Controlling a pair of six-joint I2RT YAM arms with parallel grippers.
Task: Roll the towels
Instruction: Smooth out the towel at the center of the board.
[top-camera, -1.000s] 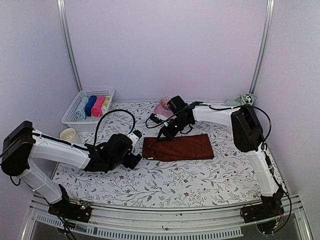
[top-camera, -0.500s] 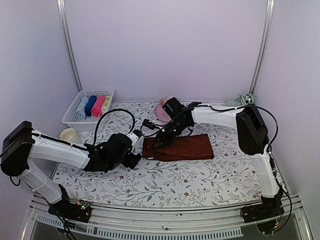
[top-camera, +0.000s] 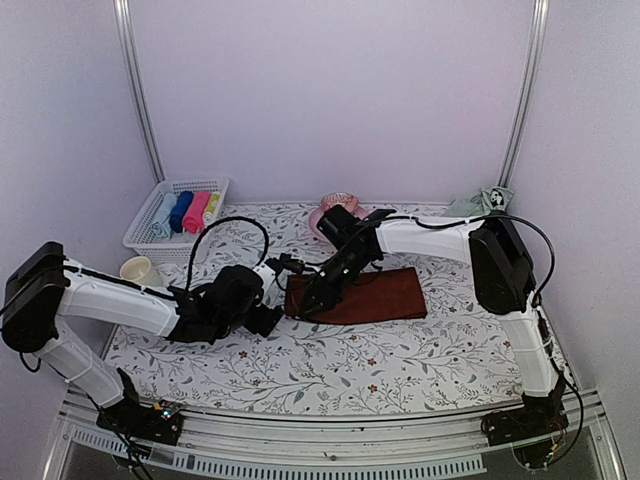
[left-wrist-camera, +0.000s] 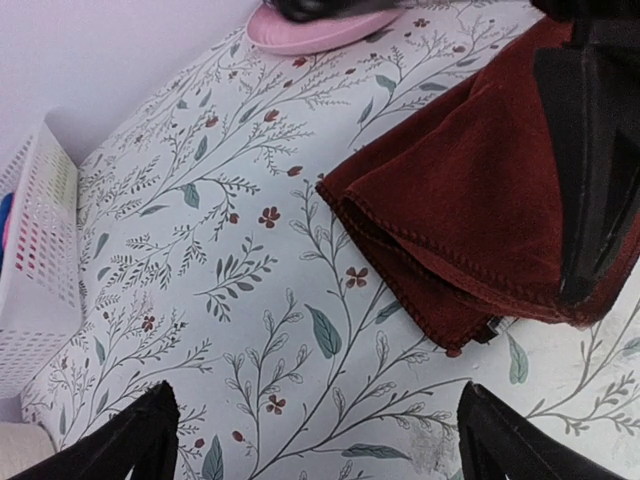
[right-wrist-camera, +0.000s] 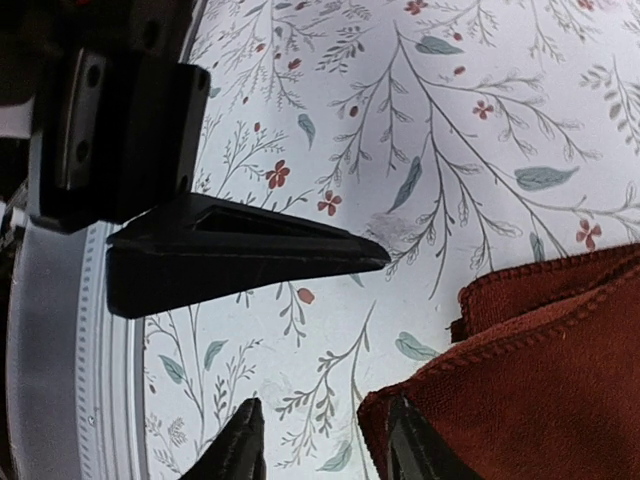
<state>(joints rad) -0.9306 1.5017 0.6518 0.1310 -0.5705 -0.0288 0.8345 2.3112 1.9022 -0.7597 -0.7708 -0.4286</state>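
Right arm has swung left and nearer over the last second. The right pincer (top-camera: 305, 302) went from the towel's back edge to its left end. Left arm hasn't moved.

Right pincer (right-wrist-camera: 325, 420): released, jaws apart. In the right wrist view one fingertip sits at the frayed corner of the red-brown towel (right-wrist-camera: 540, 370) and the other hangs over bare counter (right-wrist-camera: 480, 170). Nothing gripped.

Left pincer (top-camera: 272, 318): also released, jaws spread wide in the left wrist view, low over the counter just left of the towel's end. One of its fingers (right-wrist-camera: 230, 255) points at the towel corner from close by but isn't touching. The two pincers are nearly nose to nose at that end.

Red-brown towel (top-camera: 370, 292): mid-counter, flat, folded into a strip running left-right, not rolled. Stacked layers show at the left corner (left-wrist-camera: 400, 260), with the right pincer's finger (left-wrist-camera: 590, 180) lying over the cloth there.

Green towel (top-camera: 485, 200): crumpled at the back right corner against the wall, well apart from both pincers.

Further out:
- pink dish (top-camera: 335, 212) behind the right arm
- white basket (top-camera: 160, 235) back left, holding rolled cloths (top-camera: 190, 212) in blue, pink and yellow
- cup (top-camera: 140, 270) in front of the basket
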